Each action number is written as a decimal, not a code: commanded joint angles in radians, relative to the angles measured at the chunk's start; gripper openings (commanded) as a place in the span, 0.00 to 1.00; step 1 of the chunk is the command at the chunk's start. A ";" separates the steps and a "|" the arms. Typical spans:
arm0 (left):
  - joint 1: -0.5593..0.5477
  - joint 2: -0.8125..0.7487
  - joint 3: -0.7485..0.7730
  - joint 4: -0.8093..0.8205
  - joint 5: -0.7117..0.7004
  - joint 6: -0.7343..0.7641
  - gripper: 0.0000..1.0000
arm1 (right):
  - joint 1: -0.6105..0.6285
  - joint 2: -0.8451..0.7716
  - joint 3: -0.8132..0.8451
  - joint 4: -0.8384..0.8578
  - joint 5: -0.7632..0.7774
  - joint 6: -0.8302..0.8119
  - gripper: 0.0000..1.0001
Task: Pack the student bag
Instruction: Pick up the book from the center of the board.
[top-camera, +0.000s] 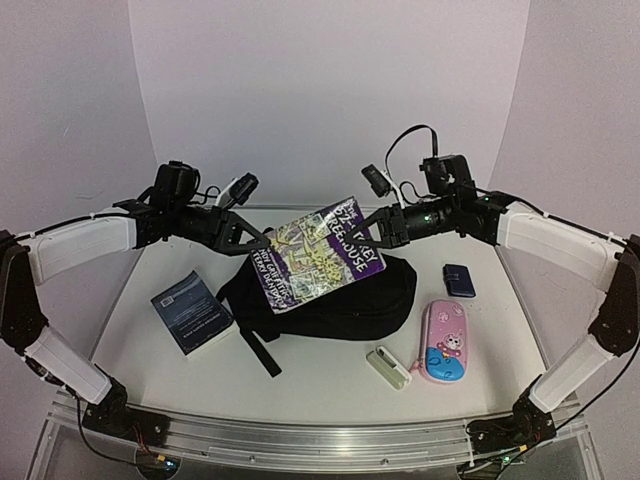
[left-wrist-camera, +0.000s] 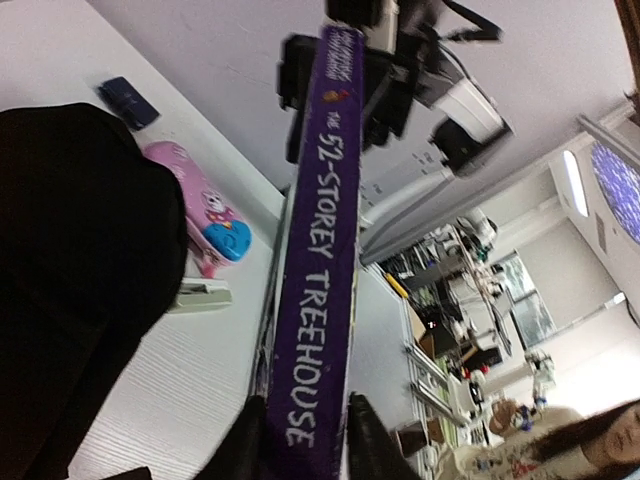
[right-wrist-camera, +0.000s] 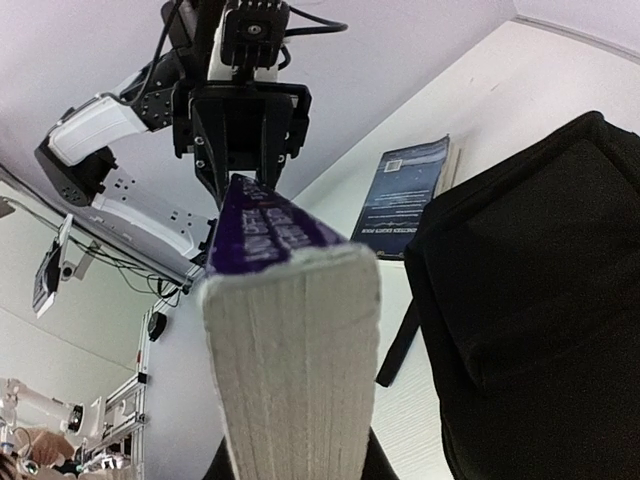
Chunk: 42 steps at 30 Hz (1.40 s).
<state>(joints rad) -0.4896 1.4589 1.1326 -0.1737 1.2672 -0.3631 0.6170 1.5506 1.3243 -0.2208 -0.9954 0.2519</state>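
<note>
A purple paperback, "The 52-Storey Treehouse" (top-camera: 315, 255), hangs tilted in the air between both arms, above the student bag (top-camera: 345, 300), a black backpack lying flat on the table. My left gripper (top-camera: 262, 240) is shut on the book's left end; in the left wrist view its fingers (left-wrist-camera: 250, 445) press either side of the purple spine (left-wrist-camera: 320, 250). My right gripper (top-camera: 362, 237) is shut on the opposite end, its jaws flanking the white page edge (right-wrist-camera: 290, 340) in the right wrist view. The bag (right-wrist-camera: 540, 300) lies below and beside the book.
A dark blue book (top-camera: 192, 312) lies left of the bag. To the bag's right are a pink cartoon pencil case (top-camera: 445, 340), a small white stapler-like item (top-camera: 388, 366) and a small dark blue case (top-camera: 459, 280). A bag strap (top-camera: 262, 350) trails toward the front.
</note>
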 joint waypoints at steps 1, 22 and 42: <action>-0.004 0.022 0.069 -0.003 -0.248 0.021 0.58 | 0.006 -0.061 -0.018 0.078 0.353 0.108 0.00; -0.468 0.471 0.491 -0.112 -1.021 0.254 1.00 | -0.046 -0.210 -0.049 -0.201 1.643 0.210 0.00; -0.591 0.920 0.981 -0.298 -1.188 0.447 1.00 | -0.046 -0.211 -0.105 -0.205 1.596 0.270 0.00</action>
<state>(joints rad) -1.0656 2.3518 2.0382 -0.4406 0.1850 0.0223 0.5663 1.3777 1.2121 -0.4805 0.5678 0.4975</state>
